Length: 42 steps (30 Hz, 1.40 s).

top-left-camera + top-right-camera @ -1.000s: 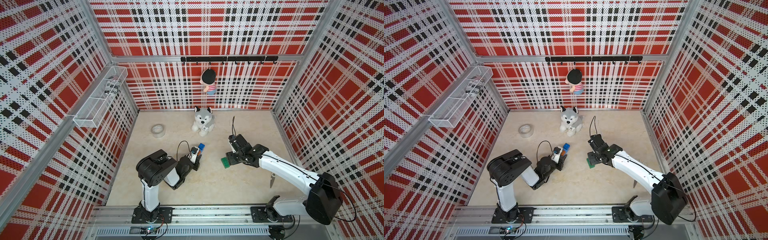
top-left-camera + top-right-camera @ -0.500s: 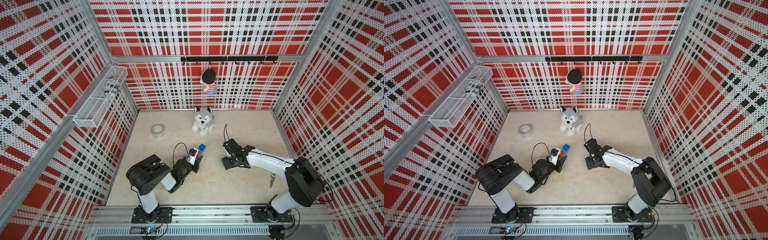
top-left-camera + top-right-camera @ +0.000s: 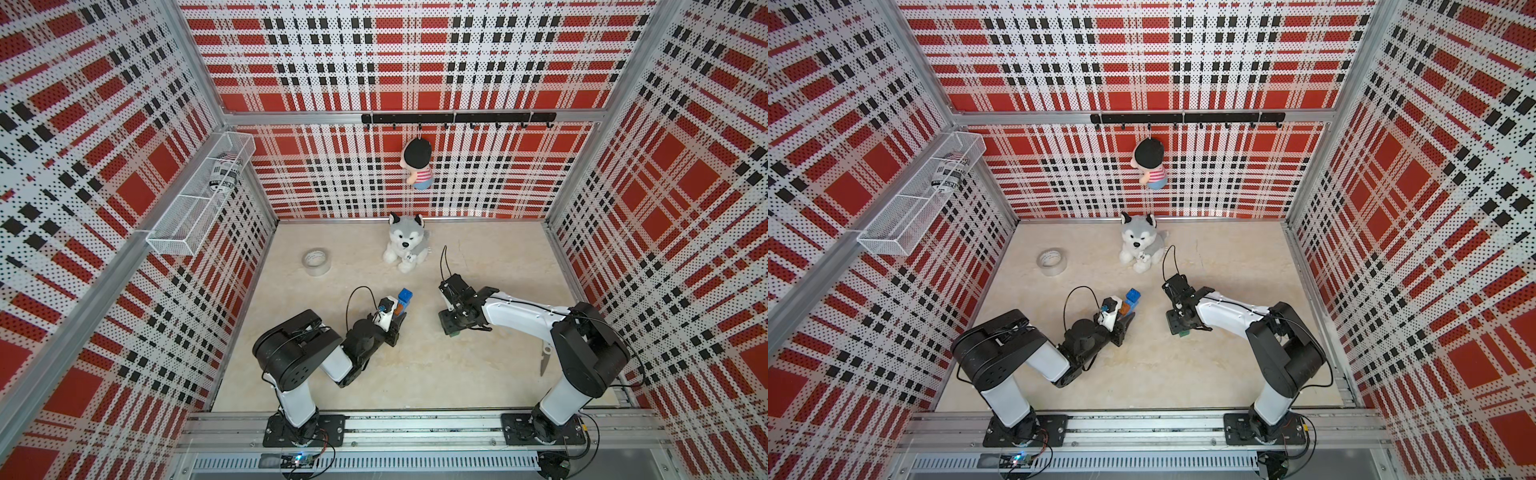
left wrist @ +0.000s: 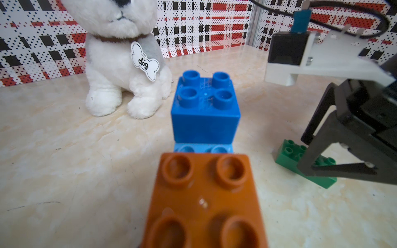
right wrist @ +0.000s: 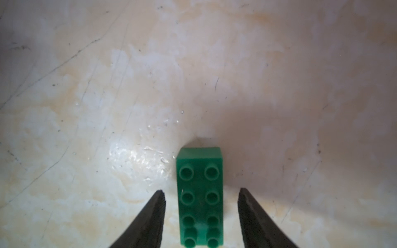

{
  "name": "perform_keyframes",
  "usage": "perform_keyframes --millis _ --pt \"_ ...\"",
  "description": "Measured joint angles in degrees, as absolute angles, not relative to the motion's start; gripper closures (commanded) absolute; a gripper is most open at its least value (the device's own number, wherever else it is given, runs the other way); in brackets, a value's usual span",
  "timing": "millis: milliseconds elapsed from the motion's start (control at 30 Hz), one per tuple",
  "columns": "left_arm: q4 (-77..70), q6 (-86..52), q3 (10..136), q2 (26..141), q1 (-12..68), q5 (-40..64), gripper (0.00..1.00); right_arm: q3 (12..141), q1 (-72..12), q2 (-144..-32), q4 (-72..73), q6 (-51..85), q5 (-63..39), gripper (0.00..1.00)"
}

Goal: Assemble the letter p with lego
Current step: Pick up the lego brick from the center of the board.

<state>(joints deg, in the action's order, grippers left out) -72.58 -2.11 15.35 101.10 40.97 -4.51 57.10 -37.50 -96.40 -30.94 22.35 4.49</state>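
left fingers (image 3: 1128, 320): clamped on brick stack (image 4: 205, 193), orange and blue showing, centre of both top views | right fingers (image 5: 154, 216): apart, straddling dark green brick (image 5: 199, 171), gap each side | green brick flat on tabletop (image 3: 415, 374), right of centre, apart from stack

I see left arm (image 3: 291, 357) folded low, elbow back, left gripper (image 3: 1128, 321) reaching forward, clamped on lego stack (image 4: 205, 111). Right arm (image 3: 519, 318) stretched inward, wrist pitched down, right gripper (image 5: 200, 193) pointing straight down, 2 fingers (image 5: 153, 216) spread.
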Motion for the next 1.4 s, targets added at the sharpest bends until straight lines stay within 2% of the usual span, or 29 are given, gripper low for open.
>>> perform_keyframes --millis 567,733,900,1033,1233,1400 --pt "-72.82 -2.11 15.33 101.21 40.97 -4.54 1.00 57.52 -37.93 -98.41 -30.81 22.37 5.10 0.56" --pt "-72.84 -2.11 15.33 101.30 40.97 -4.54 1.00 57.52 -37.98 -98.48 -30.89 22.31 5.41 0.66" --pt "-72.84 -2.11 15.33 101.49 40.97 -4.49 1.00 57.52 -37.98 -98.48 -30.87 22.44 6.11 0.82" --pt "-72.84 -2.09 15.33 101.67 40.99 -3.51 1.00 57.47 -38.09 -98.21 -31.07 22.37 7.88 0.86" --pt "-72.79 -0.56 16.38 102.94 43.11 -0.12 1.00 56.88 -37.15 -89.58 -35.88 17.78 11.66 0.88" --pt "-71.90 2.44 20.71 105.78 46.61 3.73 1.00 60.53 -33.30 -77.65 -42.50 6.46 10.66 0.88"
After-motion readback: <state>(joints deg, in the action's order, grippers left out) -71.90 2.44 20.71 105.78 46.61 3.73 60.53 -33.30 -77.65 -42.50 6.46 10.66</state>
